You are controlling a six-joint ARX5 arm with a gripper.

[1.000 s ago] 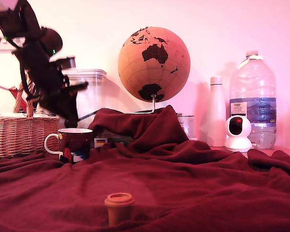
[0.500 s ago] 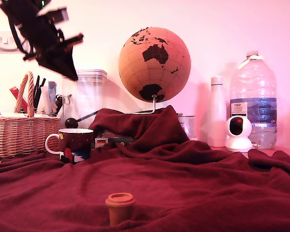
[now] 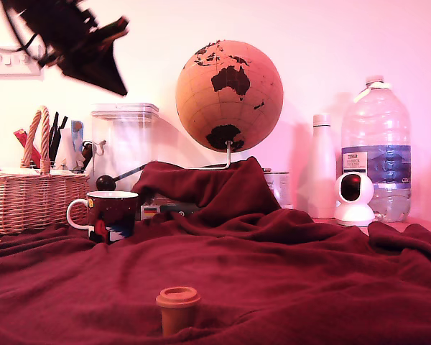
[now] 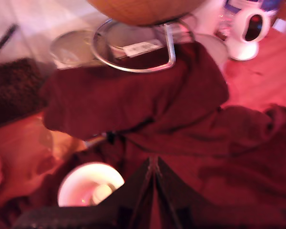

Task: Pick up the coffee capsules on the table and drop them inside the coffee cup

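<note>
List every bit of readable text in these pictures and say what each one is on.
"TESCO": on the white label of the large water bottle, exterior view.
The blue band below it carries print cut off at the edge; unreadable.
The white tag on the globe's base, wrist view: blurred, unreadable.
The coffee cup shows pictures, no legible words.
The small label behind the cup: too small to read.

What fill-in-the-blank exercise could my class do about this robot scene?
1. The orange-brown capsule stands on the dark ____ cloth.
2. In the wrist view, a pale capsule lies inside the ____.
3. The gripper has its jaws ____.
4. Behind the cloth stands a cork ____ on a metal stand.

Missing words: red; mug; shut; globe
</note>
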